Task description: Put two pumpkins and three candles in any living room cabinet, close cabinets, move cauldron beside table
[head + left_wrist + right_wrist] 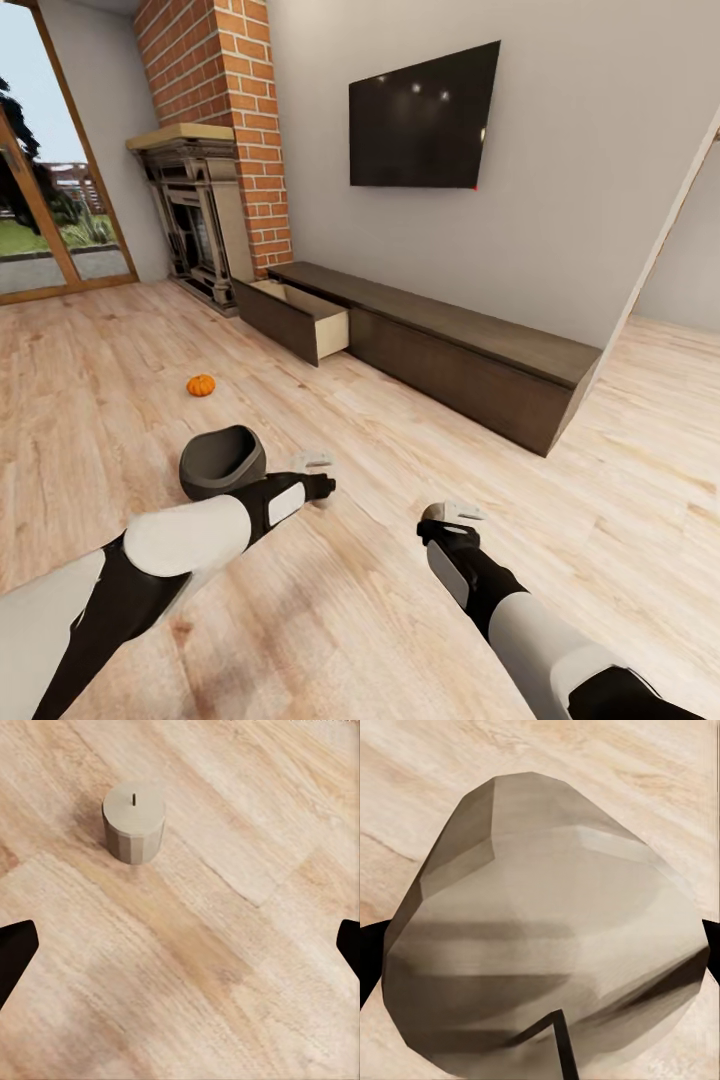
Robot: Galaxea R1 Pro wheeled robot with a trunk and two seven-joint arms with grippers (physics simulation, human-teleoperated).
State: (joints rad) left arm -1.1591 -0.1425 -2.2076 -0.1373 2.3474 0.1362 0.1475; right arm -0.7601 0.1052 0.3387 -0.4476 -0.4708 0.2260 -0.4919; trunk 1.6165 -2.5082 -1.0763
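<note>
While you look over the room from left to right, you first meet the fireplace (195,215) at the far wall, and on the floor (120,360) in front of it one pumpkin (201,385) lies alone, well apart from the cabinet (440,350). Nearer to you the cauldron (222,461) stands on the planks, just beside your left arm. Your left gripper (316,463) hangs over the floor with its fingers spread wide and empty; in the left wrist view a candle (134,821) stands upright on the planks ahead of it. The cabinet has its left drawer (300,318) pulled out, and I cannot tell if something lies inside. Your right gripper (450,513) is pinching a candle (544,930), which sits very close before the right wrist camera, with a dark fingertip at each side of it. I judge that the task is in an early part: this candle must go in the drawer, then the other candle and the pumpkin, and closing the drawer and moving the cauldron are not done yet.
</note>
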